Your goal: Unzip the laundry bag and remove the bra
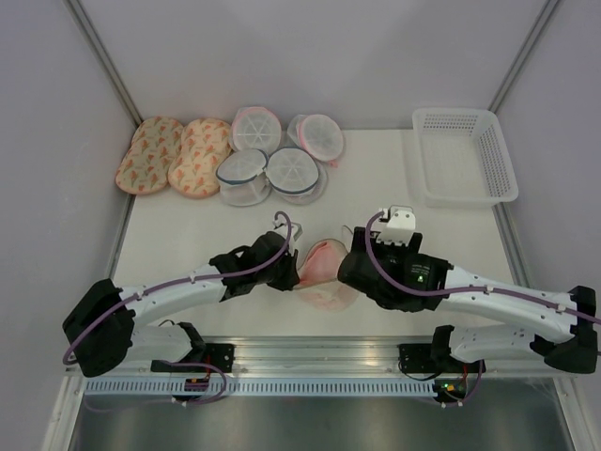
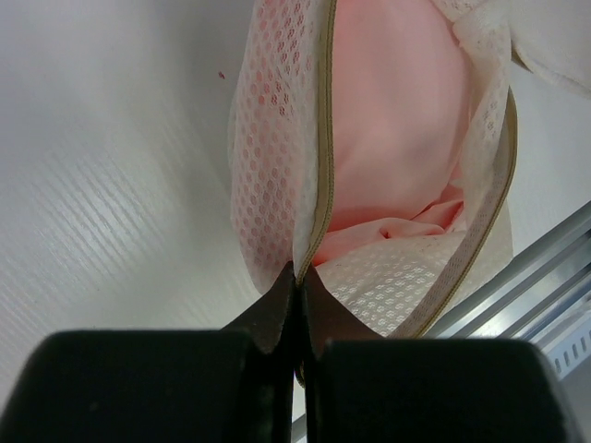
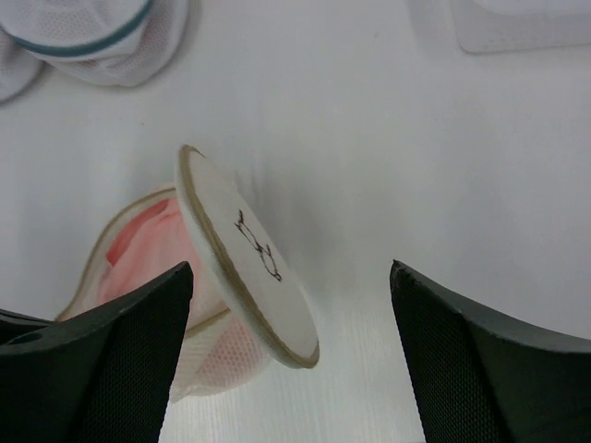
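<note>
The peach-beige mesh laundry bag [image 1: 322,271] lies between the two arms near the table's front edge, unzipped, its lid with the black scribble [image 3: 256,247] standing up at an angle. The light pink bra [image 2: 392,120] shows inside the opening, also in the right wrist view [image 3: 148,251]. My left gripper [image 2: 299,277] is shut on the bag's beige zipper rim [image 2: 321,166] at its left side. My right gripper [image 3: 291,360] is open and empty, hovering over the bag's right side with the lid between its fingers.
Two orange-patterned oval pouches [image 1: 174,155] and several white round mesh pouches [image 1: 272,155] lie at the back left. A white plastic basket [image 1: 462,155] stands at the back right. An aluminium rail [image 1: 319,357] runs along the table's front edge.
</note>
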Controlling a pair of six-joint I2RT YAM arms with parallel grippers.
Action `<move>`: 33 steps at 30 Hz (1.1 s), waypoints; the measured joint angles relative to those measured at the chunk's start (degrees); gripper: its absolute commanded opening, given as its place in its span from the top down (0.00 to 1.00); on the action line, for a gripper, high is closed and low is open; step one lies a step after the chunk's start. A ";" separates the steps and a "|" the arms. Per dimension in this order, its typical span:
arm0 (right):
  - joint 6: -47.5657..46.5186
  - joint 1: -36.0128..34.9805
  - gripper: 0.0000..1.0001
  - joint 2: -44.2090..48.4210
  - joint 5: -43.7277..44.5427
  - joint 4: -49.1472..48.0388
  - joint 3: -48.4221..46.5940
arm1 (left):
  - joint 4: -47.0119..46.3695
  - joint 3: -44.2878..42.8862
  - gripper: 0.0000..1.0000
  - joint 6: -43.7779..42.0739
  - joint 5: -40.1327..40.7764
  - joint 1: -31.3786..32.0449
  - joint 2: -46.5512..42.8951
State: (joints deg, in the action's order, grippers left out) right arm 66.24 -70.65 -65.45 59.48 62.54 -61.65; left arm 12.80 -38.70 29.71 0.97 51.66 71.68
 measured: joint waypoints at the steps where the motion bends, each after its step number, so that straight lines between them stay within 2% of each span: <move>1: -1.88 -0.02 0.09 0.72 -0.04 -1.97 0.00 | -0.17 0.83 0.98 0.46 0.00 0.02 -0.57; 8: -21.03 -0.09 0.14 3.30 -9.92 -25.88 0.24 | -1.95 2.86 0.98 2.56 -0.02 0.22 -2.60; 14: -29.05 -0.33 0.18 0.48 -22.62 -39.32 0.26 | -2.29 3.15 0.98 3.61 0.22 0.22 -3.74; 19: -30.01 -0.37 0.28 -6.12 -29.20 -42.71 0.37 | -2.29 3.21 0.98 4.57 0.50 0.22 -5.09; 27: -28.48 -0.39 0.29 -8.96 -32.06 -40.65 1.53 | -1.88 3.65 0.98 6.45 2.95 0.17 -11.08; 33: -27.93 -0.44 0.29 -11.96 -32.94 -39.56 3.13 | -2.19 3.65 0.98 7.10 3.28 0.22 -11.65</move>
State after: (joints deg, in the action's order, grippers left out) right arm 38.30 -71.09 -77.41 26.55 22.98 -58.52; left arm 10.61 -35.05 36.82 4.25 51.88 60.03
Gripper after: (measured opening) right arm 0.712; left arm 0.027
